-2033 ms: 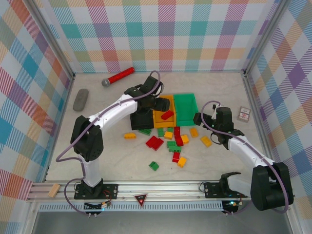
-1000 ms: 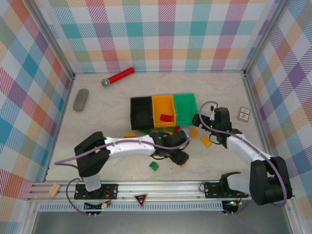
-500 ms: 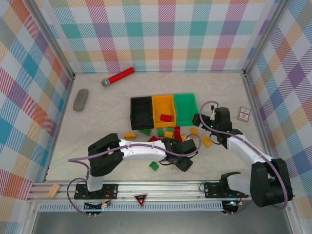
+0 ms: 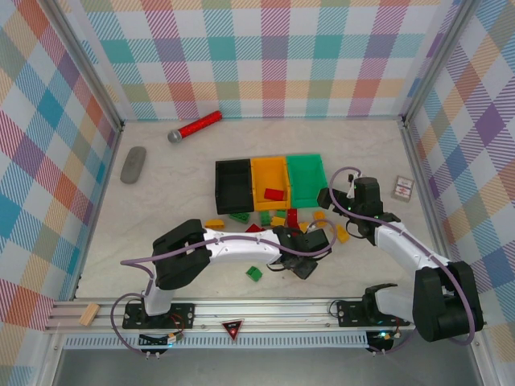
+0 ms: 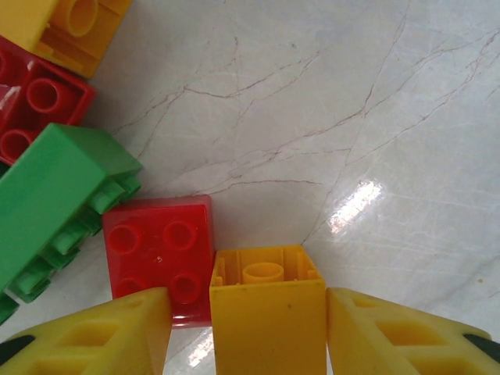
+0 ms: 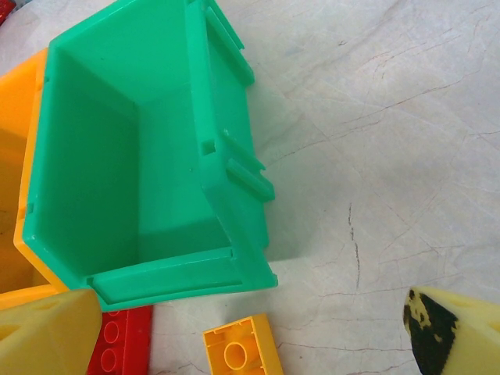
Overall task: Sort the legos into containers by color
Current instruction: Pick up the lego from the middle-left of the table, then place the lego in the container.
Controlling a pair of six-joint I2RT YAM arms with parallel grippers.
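Yellow-orange studded plastic lego brick (image 5: 267, 312) stands on the marbled table (image 5: 351, 117), toward its near edge, between the fingers of the left gripper (image 5: 247, 303). These are partly open, with a gap on one side, not clamped. Right gripper (image 6: 251, 306) is spread wide and empty, beside the green plastic bin (image 6: 234, 168).

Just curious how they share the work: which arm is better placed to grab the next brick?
Left. The left gripper straddles a yellow brick; the right gripper hangs open beside the green bin, holding nothing.
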